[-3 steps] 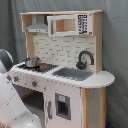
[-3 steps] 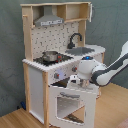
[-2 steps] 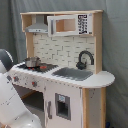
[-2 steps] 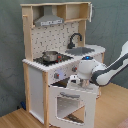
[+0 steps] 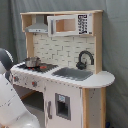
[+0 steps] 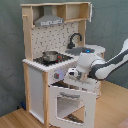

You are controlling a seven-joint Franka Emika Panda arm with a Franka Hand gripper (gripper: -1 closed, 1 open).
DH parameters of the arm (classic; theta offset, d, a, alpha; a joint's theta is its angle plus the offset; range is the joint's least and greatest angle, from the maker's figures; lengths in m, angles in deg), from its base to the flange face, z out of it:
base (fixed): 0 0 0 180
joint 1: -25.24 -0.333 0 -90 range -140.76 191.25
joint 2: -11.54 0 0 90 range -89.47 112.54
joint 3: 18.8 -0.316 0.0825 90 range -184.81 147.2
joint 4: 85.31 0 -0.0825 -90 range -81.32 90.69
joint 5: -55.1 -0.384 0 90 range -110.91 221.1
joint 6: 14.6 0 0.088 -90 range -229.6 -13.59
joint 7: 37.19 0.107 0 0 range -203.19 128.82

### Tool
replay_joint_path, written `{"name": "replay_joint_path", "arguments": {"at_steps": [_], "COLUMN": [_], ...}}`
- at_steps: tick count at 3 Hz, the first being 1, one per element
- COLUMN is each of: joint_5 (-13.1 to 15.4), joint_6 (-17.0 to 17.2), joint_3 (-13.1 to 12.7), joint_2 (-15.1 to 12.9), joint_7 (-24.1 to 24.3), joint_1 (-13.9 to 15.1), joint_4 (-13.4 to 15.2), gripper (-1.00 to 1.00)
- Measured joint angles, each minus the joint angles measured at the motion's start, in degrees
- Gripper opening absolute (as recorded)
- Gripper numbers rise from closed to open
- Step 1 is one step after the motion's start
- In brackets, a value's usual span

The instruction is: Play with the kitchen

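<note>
The kitchen (image 5: 62, 55) is a tall white and light-wood toy with a dotted backsplash, grey hood (image 5: 37, 26), black faucet (image 5: 85, 59) and sink (image 5: 75, 74). A small metal pot (image 6: 50, 56) sits on the stovetop. In the second exterior view the windowed oven door (image 6: 70, 102) hangs open, tilted outward. My gripper (image 6: 73, 76) is at the front panel just above that door, close to the knobs (image 6: 57, 75). In the first exterior view only the white arm (image 5: 10, 100) shows at the lower left, and the gripper is hidden.
A grey curtain (image 5: 115, 50) hangs behind the kitchen. The floor (image 6: 112, 107) is light wood. A microwave-style cabinet (image 5: 75, 24) sits on the upper shelf. The arm (image 6: 107, 65) reaches in from the second exterior view's right.
</note>
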Motion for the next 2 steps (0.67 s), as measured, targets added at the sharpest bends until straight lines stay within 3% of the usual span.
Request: {"name": "replay_joint_path", "arguments": {"at_steps": [2], "joint_5": [1.3], "joint_6": [1.5], "joint_3": [9.2], "joint_2": [0.3], "joint_7": [1.1], "joint_1": [-8.7], "joint_4": [0.0], "gripper": [1.0]}}
